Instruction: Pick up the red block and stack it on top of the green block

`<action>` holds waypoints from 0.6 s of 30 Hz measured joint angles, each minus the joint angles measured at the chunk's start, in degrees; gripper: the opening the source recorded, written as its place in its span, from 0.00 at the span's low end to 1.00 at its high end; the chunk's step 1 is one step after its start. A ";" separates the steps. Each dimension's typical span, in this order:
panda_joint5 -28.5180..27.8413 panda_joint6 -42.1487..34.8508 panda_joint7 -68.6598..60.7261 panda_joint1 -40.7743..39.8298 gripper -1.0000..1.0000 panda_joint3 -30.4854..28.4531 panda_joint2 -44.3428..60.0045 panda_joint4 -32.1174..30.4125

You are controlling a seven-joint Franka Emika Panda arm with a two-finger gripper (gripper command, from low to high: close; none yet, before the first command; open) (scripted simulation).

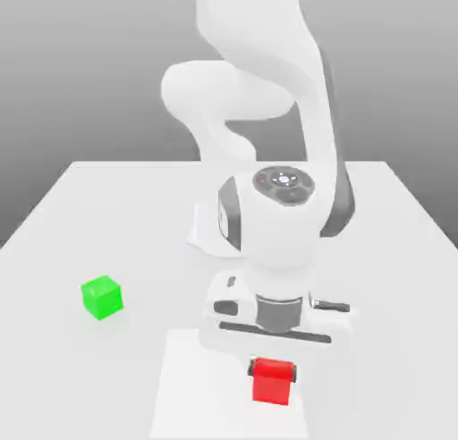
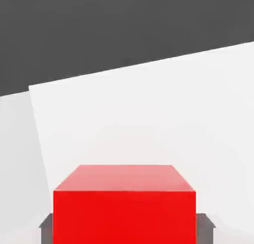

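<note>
While the pincer (image 1: 272,368) squeezes the red block (image 1: 271,381) between its fingers, the green block (image 1: 102,297) sits far off on the table (image 1: 107,215).

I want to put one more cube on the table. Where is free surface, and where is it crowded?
Free: the table between the green block and the arm's base, and the exterior view's right side beyond the arm. Crowded: the near edge, where the gripper holds the red block.

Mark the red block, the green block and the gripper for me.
red block (image 1: 271,386): exterior view, front face.
green block (image 1: 102,298): exterior view, near its front edge.
gripper (image 1: 272,368): exterior view, midway between the fingertips, at the red block's top.
</note>
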 joint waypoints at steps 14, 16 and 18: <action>0.82 -11.38 -3.13 -17.47 0.00 -7.10 -21.09 -9.68; -0.15 -12.03 -3.27 -20.92 0.00 -10.00 -24.52 -12.40; -1.06 -12.67 -3.46 -25.15 0.00 -13.31 -27.96 -15.13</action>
